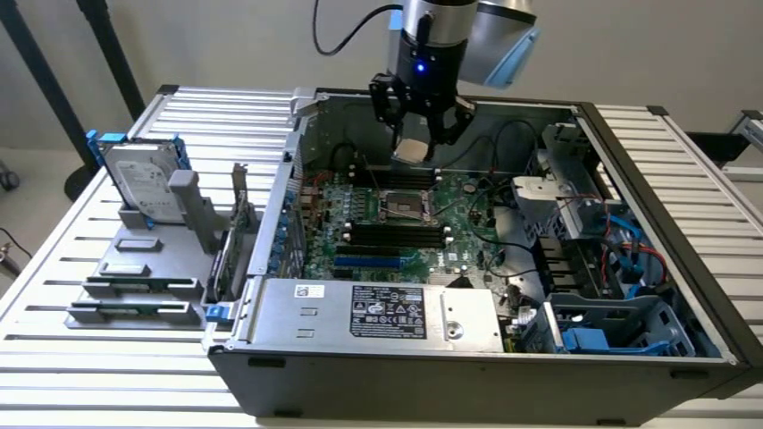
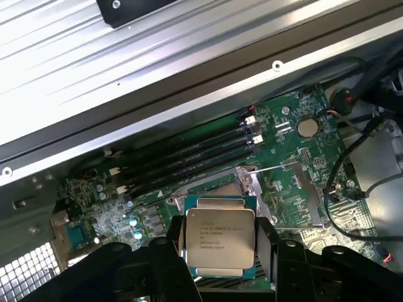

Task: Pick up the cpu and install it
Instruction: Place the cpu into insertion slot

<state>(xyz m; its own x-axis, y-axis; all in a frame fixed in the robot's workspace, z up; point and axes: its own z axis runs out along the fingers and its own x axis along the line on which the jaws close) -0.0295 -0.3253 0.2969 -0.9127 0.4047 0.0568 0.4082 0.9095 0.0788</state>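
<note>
The cpu (image 2: 218, 242), a small flat square chip with a silver-grey metal lid bearing printed text and a thin darker rim, hangs in the air, pinched by two opposite edges between the black fingers (image 2: 173, 248) of the gripper (image 1: 416, 134), which is clamped on it. It sits tilted over the far part of an open case (image 1: 477, 380), above and just behind the socket (image 1: 405, 206), not touching it. The socket is a square metal frame on a green board (image 1: 459, 246) studded with small parts; long dark memory slots (image 1: 388, 234) run beside it. At the near end of the case lies a grey metal box (image 1: 381, 313) with a black label. The case is dark grey sheet metal, lying on its side with black cables and blue plastic parts inside. It rests on a table (image 1: 71, 357) of ribbed, pale metal slats. On the exterior view's left, a silver drive (image 1: 139, 183) in a blue bracket stands upright in a grey stand (image 1: 143, 286). Behind is a plain pale wall (image 1: 238, 45).
</note>
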